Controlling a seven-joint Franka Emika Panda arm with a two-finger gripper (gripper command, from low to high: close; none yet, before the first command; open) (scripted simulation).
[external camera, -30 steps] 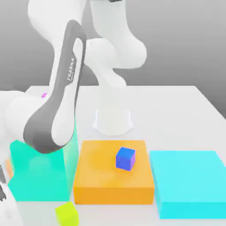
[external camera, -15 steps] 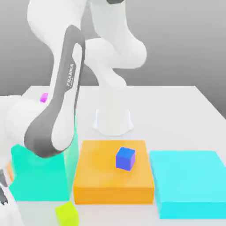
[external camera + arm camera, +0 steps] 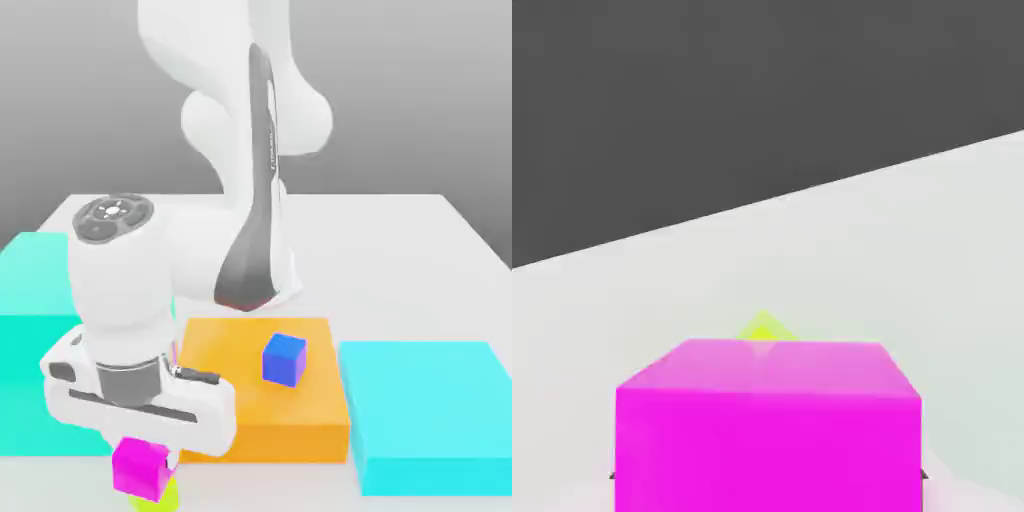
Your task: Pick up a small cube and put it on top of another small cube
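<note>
The small magenta cube (image 3: 138, 472) hangs right under my hand at the front of the table, toward the exterior view's left. My gripper (image 3: 141, 452) comes straight down onto it. Beneath the magenta cube a sliver of the lime cube (image 3: 160, 497) peeks out, so the magenta one is over it; whether they touch I cannot tell. In the hand view the magenta cube (image 3: 767, 425) is very close, with a lime corner (image 3: 762, 326) showing just past its top edge.
A flat orange block (image 3: 255, 410) lies beside my hand and carries a small blue cube (image 3: 284, 359). A cyan block (image 3: 430, 415) sits at the exterior view's right and a tall teal block (image 3: 30, 300) at its left. The arm's base (image 3: 275, 275) stands behind.
The arm has swung round and its hand now stands low over the lime cube. The magenta cube, earlier at the table's far left corner, is now under the hand at the front.
</note>
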